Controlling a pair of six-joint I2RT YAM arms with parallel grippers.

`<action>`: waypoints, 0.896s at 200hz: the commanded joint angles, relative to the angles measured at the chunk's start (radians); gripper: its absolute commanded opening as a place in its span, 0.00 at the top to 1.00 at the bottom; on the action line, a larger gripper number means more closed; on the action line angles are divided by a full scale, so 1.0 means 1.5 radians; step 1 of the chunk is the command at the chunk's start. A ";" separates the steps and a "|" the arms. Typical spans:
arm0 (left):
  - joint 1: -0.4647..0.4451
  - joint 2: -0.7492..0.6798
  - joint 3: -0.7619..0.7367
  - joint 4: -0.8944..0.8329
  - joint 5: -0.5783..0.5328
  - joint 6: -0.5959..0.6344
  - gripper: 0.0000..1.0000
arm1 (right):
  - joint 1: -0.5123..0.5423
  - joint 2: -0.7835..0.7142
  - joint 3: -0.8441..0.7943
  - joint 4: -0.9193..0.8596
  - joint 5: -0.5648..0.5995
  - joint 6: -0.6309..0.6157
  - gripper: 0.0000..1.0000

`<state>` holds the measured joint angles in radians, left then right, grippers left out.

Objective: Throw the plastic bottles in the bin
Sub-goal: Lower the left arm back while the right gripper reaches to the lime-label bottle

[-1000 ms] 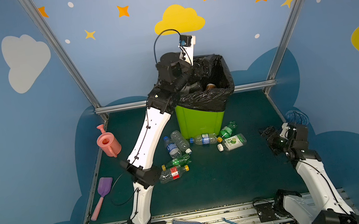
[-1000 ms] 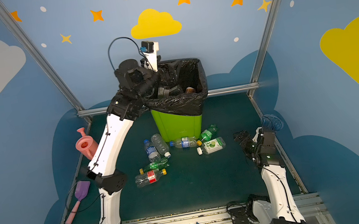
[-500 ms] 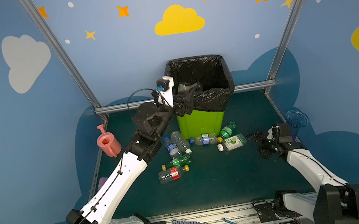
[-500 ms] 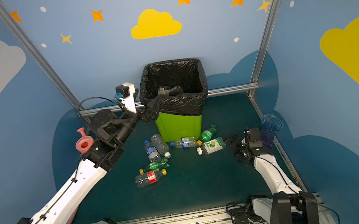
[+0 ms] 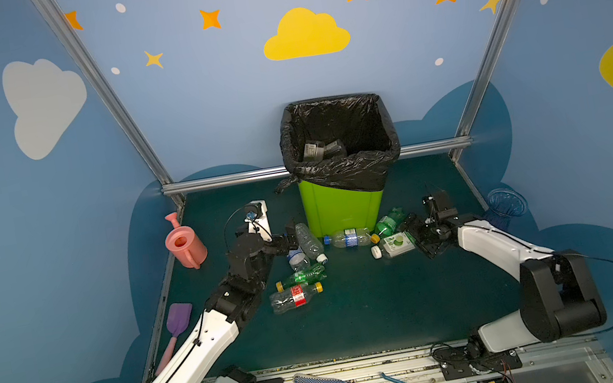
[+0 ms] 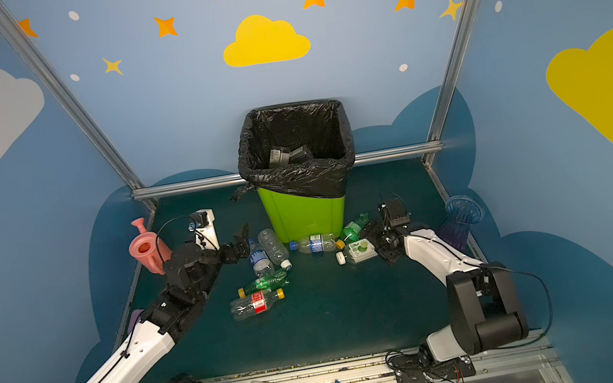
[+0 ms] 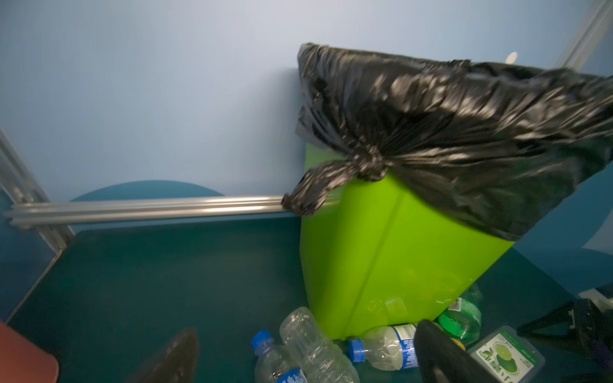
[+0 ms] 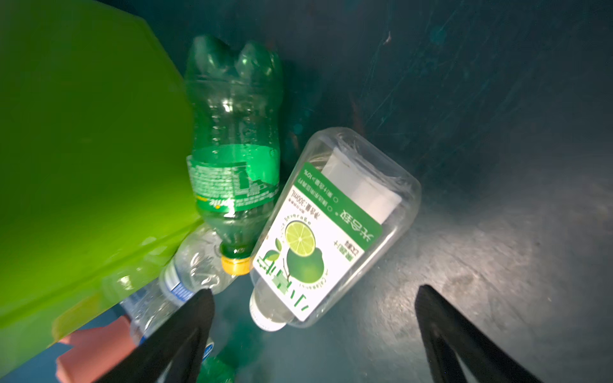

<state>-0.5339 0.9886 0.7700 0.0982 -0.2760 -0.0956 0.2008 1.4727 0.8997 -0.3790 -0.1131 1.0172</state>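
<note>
Both gaping empty mid-frame: left gripper (image 5: 288,241) and right gripper (image 5: 416,234) are flanking the plastic bottles (image 5: 348,238) along the bottom edge of the bin (image 5: 341,207); mat (image 5: 359,314) below is lying open.

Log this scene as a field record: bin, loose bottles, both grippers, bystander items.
bin: lime-green, black-lined, upright at the back; dark items inside
loose bottles: seven, lying in front of it
left gripper: open, empty, beside the clear bottles
right gripper: open, empty, at the lime-label bottle
bystanders: pink watering can, blue vase, purple spade
</note>
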 commanded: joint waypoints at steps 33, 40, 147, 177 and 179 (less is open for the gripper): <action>0.025 -0.012 -0.030 -0.034 -0.013 -0.052 0.00 | 0.019 0.070 0.067 -0.097 0.056 0.008 0.06; 0.027 -0.011 -0.031 -0.034 -0.013 -0.053 0.00 | 0.021 0.075 0.071 -0.098 0.059 0.010 0.06; 0.045 0.003 -0.049 -0.033 -0.009 -0.052 0.00 | 0.038 0.160 0.125 -0.102 0.071 -0.020 0.07; 0.048 0.009 -0.049 -0.034 -0.006 -0.058 0.00 | 0.037 0.168 0.127 -0.106 0.066 -0.089 0.19; 0.048 0.009 -0.048 -0.034 -0.006 -0.058 0.00 | 0.037 0.168 0.128 -0.106 0.065 -0.094 0.20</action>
<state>-0.4690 0.9928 0.7067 0.0513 -0.2817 -0.1715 0.2527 1.7092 1.0676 -0.4995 -0.0269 0.9737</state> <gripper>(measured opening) 0.997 0.848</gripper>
